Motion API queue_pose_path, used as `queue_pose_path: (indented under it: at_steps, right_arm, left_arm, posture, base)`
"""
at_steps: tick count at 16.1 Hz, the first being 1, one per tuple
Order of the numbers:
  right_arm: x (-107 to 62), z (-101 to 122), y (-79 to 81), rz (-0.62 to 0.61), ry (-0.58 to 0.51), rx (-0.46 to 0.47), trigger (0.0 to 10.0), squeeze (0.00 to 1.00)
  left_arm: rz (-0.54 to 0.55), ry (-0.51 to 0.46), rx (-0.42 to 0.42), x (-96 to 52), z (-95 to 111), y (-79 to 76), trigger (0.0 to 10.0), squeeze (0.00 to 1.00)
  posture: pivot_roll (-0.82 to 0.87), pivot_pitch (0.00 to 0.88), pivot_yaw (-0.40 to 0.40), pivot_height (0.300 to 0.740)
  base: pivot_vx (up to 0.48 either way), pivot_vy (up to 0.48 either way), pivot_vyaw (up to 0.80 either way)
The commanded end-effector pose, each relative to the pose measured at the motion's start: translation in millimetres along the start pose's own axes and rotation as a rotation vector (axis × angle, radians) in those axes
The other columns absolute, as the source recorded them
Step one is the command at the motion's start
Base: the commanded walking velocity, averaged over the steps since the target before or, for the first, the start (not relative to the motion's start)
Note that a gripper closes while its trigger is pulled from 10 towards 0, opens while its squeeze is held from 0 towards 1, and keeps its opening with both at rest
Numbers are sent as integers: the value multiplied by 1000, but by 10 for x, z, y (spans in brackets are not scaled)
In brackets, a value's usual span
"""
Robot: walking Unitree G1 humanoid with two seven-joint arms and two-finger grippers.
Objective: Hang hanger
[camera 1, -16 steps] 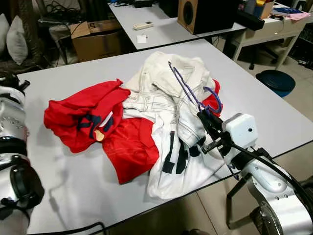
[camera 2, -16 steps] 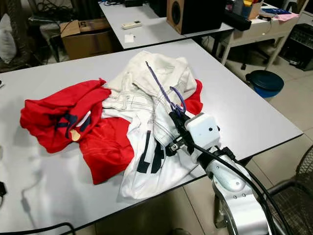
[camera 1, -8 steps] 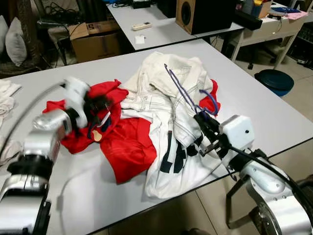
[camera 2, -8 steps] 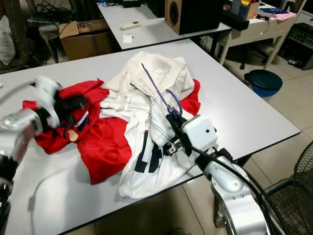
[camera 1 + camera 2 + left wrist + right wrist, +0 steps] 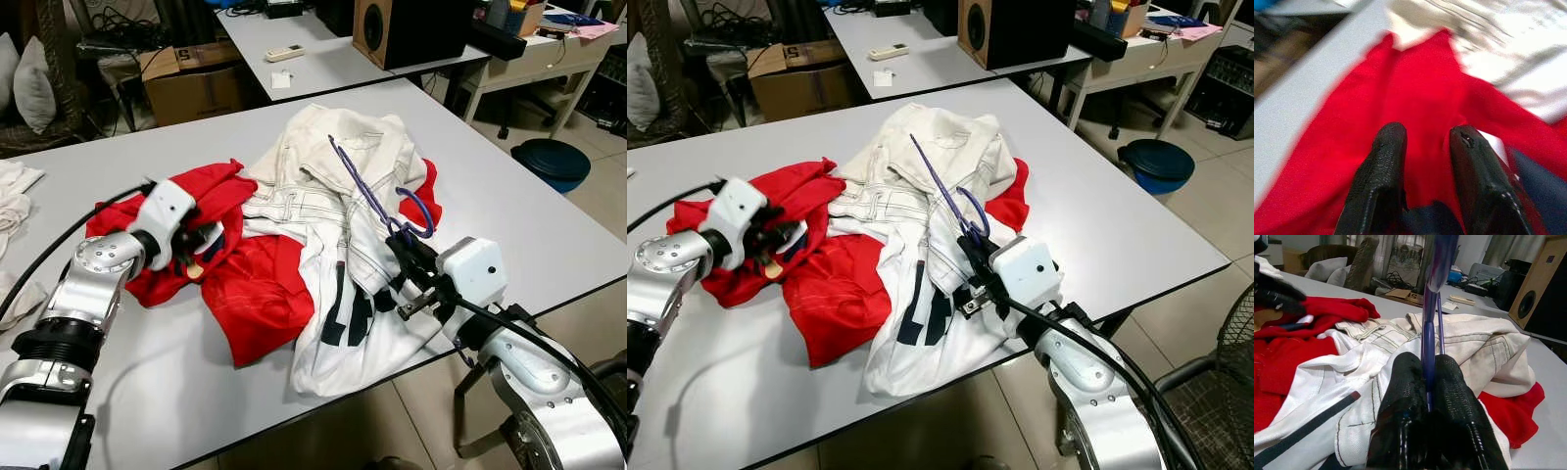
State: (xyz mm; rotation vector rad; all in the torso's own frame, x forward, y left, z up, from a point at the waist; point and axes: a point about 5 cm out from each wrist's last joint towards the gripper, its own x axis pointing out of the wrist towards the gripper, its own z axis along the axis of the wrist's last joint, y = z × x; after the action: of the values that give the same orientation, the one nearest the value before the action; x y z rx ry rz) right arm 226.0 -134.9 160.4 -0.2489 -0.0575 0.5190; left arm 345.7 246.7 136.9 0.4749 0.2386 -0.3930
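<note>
**Purple hanger gripped over a heap of clothes on the grey worktop**

From my remote seat I see the right claw (image 5: pixel 404 253) clamped on a purple hanger (image 5: pixel 370 188), its two black fingers (image 5: pixel 1403 382) pressed against the thin bar. The hanger leans up and away over a white denim jacket (image 5: pixel 333 196), which lies crumpled across the middle of the grey worktop (image 5: pixel 490 186) and spills to its near edge. The left claw (image 5: pixel 201 240) rests on a red garment (image 5: pixel 245 284) beside the jacket, fingers (image 5: pixel 1381 166) narrowly parted with red cloth showing between them. Behind stands a second table (image 5: pixel 323 59) carrying a remote control (image 5: pixel 286 51) and a black speaker (image 5: pixel 411 29). A cardboard box (image 5: pixel 191 78) sits on the floor to its left, and a dark blue bin (image 5: pixel 552 163) stands on the tiled floor to the right.
</note>
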Motion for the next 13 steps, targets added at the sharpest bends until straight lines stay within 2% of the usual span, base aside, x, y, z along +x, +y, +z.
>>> queue_pose_path:
  at_steps: [1, 3, 4, 7, 8, 9, 10, 11, 12, 13]
  right_arm:
    - [-14, 24, 40, 35, -2, 8, 10000, 0]
    - [-10, 21, 44, 40, -1, 9, 10000, 0]
    - [-7, 18, 51, 47, 1, 9, 10000, 0]
    - [-5, 19, 46, 51, 2, 10, 10000, 0]
    - [-3, 16, 48, 53, 3, 10, 10000, 0]
    - [-3, 15, 50, 56, 2, 10, 10000, 0]
    - [0, 21, 51, 60, 2, 9, 10000, 0]
    - [1, 23, 51, 61, 1, 9, 10000, 0]
    - [1, 19, 49, 64, 2, 8, 10000, 0]
    - [3, 17, 49, 65, 3, 8, 10000, 0]
  left_arm:
    - [71, -25, 0, -6, 56, 97, 10000, 0]
    - [25, 24, 10, -13, -31, 46, 10000, 0]
    - [-58, 47, -25, -16, -104, -67, 10000, 0]
    - [-122, 57, -84, -25, -158, -158, 10000, 0]
    - [-137, 80, -60, -35, -193, -176, 10000, 0]
    - [-113, 113, -24, -40, -236, -163, 10000, 0]
    - [-15, 142, -21, -40, -261, -64, 10000, 0]
    - [3, 136, -33, -42, -251, -38, 1412, 0]
    - [21, 123, -51, -43, -230, -10, 0, 0]
    - [18, 119, -58, -45, -225, -9, 0, 0]
  posture:
    - [-2, 0, 68, 740]
    - [-1, 0, 65, 740]
    - [0, 0, 64, 740]
    - [4, 0, 57, 740]
    - [5, 0, 55, 740]
    - [7, 0, 51, 740]
    - [8, 0, 48, 740]
    - [8, 0, 48, 740]
    - [10, 0, 44, 740]
    - [10, 0, 44, 740]
  base:
    - [0, 0, 0]
    - [0, 0, 0]
    - [0, 0, 0]
    - [0, 0, 0]
    - [0, 0, 0]
    - [0, 0, 0]
    - [0, 0, 0]
    - [0, 0, 0]
    - [0, 0, 0]
    - [0, 0, 0]
